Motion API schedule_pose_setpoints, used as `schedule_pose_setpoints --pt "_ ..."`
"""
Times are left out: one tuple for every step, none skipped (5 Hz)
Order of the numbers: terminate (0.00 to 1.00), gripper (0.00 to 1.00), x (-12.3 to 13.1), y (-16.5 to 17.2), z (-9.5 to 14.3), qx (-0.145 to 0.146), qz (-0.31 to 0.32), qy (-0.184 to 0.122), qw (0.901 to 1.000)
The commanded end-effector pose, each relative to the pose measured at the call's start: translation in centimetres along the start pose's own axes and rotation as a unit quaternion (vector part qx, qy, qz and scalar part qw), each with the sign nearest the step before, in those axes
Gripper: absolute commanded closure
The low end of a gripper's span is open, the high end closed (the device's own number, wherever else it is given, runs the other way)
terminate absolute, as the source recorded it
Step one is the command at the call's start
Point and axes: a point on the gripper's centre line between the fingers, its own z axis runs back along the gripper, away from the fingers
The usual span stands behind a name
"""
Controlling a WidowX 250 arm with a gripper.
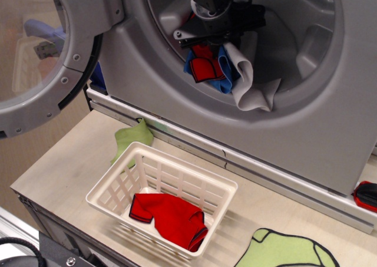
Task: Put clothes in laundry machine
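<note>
My gripper [215,40] is up inside the round mouth of the laundry machine [177,84]. It is closed tight on a bunch of clothes. A red cloth with dark trim [204,66] hangs right under my fingers. A blue cloth [222,72] hangs just beside it, touching it. A bigger pale grey cloth [250,81] hangs on the far side of the blue one, and its bottom end droops down onto the ribbed rim of the drum. The machine's round door [41,49] stands open, far off to the side of my hand. Way down below my hand sits a white basket [118,190] on the wooden table [59,172]. One more red cloth with dark trim [171,218] lies inside that basket, well apart from me. A small green cloth [132,138] lies on the table, touching the back edge of the basket. Another green cloth with a dark edge [283,250] lies at the near edge of the table. A little red and black thing [366,196] sits at the far side, by the foot of the machine.
</note>
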Motion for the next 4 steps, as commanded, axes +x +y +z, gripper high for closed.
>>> schedule_pose_setpoints --pt "0.0 0.0 1.8 -1.2 1.5 -0.013 0.007 -0.029 0.9995" --pt "0.0 0.0 1.5 -1.3 2.3 -0.009 0.001 -0.023 0.9997" --pt "0.0 0.0 1.4 -1.4 3.4 -0.018 0.01 -0.036 0.9991" --pt "0.0 0.0 0.6 -1.7 5.0 -0.027 -0.007 -0.031 0.9991"
